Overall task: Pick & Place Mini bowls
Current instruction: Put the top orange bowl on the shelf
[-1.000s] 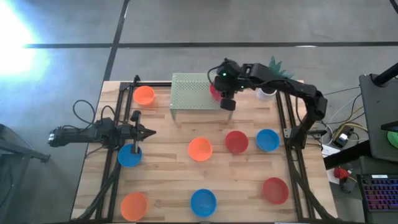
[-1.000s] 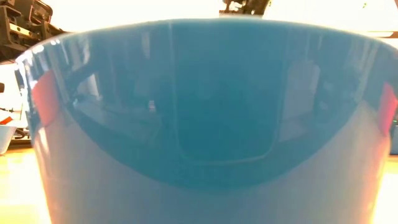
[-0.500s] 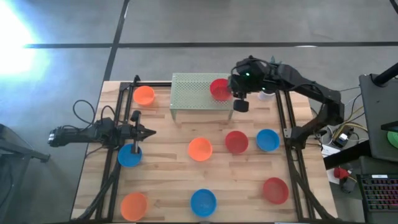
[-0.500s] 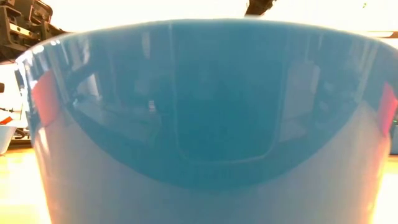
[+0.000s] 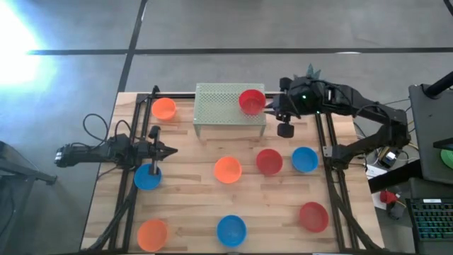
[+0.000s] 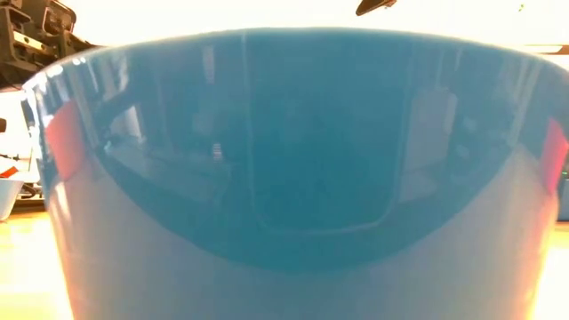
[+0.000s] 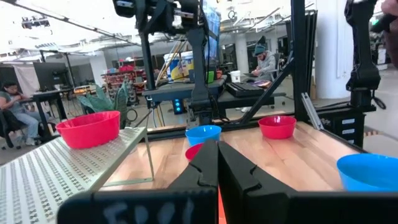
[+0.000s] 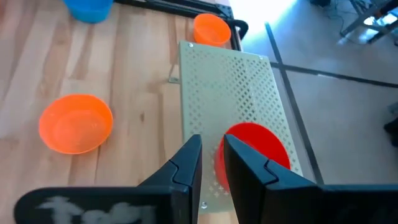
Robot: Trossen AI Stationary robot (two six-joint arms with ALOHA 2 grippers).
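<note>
Low view: almost wholly blocked by the wall of one blue bowl [image 6: 293, 178] set right against the lens; only a dark scrap of arm shows above its rim.

Landmark: perforated green rack [image 5: 228, 105] at the table's [image 5: 191, 205] far edge.

Left of rack: left tool [image 5: 168, 149] idle by the table's left rail, fingers closed together, holding nothing; a blue bowl [image 5: 147, 176] lies just beside its tip. An orange bowl [image 5: 164, 108] sits left of the rack, near the far edge.

On the rack: a red bowl [image 5: 251, 101] stands upright on the right end of the top.

Right of rack: right tool [image 5: 273, 110] hovers just off the rack's right end, apart from the red bowl, fingers narrowly parted, empty.

Nearer than the rack: orange bowl [image 5: 227, 169], red bowl [image 5: 269, 161], blue bowl [image 5: 304, 159] in a row; orange [image 5: 152, 233], blue [image 5: 231, 229], red [image 5: 313, 216] along the near edge.
</note>
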